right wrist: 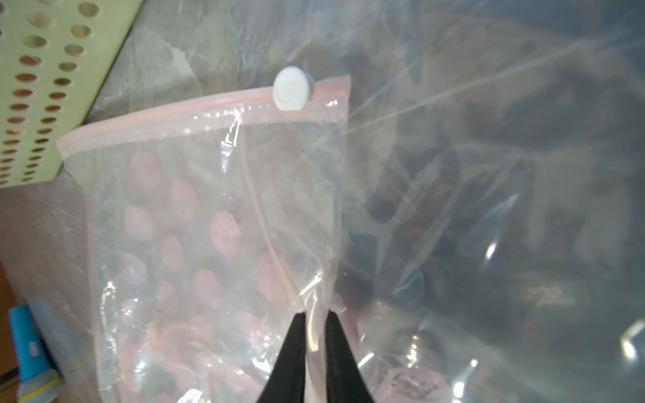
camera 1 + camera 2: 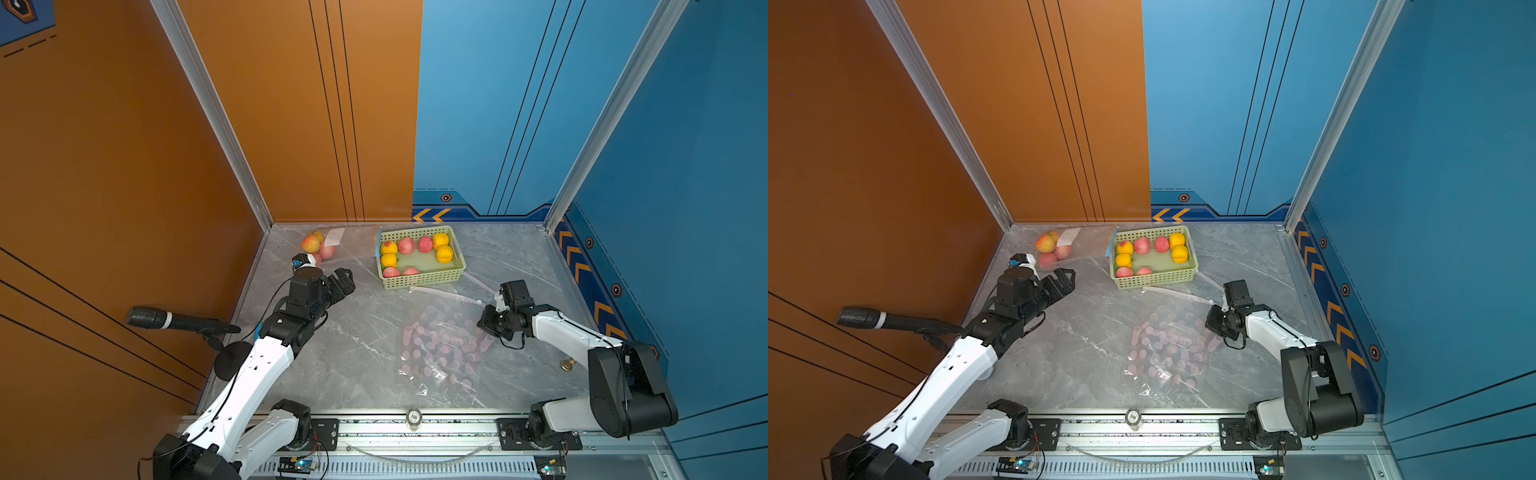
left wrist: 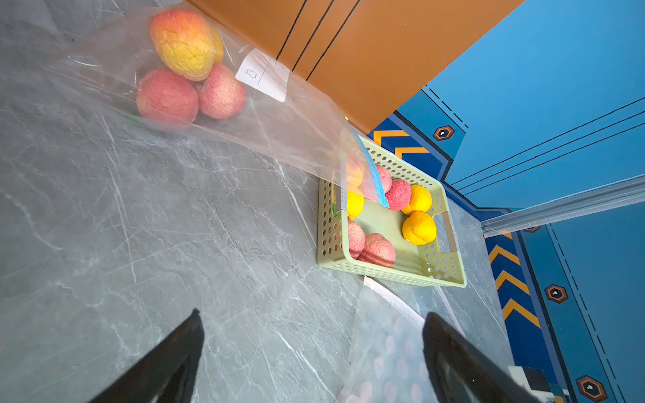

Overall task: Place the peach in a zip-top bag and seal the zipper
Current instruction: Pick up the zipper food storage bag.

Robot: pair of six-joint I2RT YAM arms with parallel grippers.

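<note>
Grey marble-look tabletop (image 2: 353,361) between an orange wall (image 2: 104,166) and blue walls (image 2: 478,104), aluminium posts (image 2: 216,116) at the corners

Showing a robotics lab cell, a purpose-built booth and no home or kitchen. Closing in the space with printed walls: an orange panel (image 2: 124,166) out past the left jaws and a blue panel (image 2: 685,208) out past the right jaws, both meeting bare aluminium posts (image 2: 210,104). Running chevron stripes (image 2: 582,268) along the foot of the blue side. Spreading a marble-look worktop (image 2: 353,353) beneath both pairs of jaws. Anchoring the arm bases (image 2: 307,428) on an aluminium rail (image 2: 457,428), well behind the jaws, with small circuit boards (image 2: 299,463) glowing there. Pointing a microphone (image 2: 166,320) on a stand in beside the left arm (image 2: 257,365), behind its jaws.
</note>
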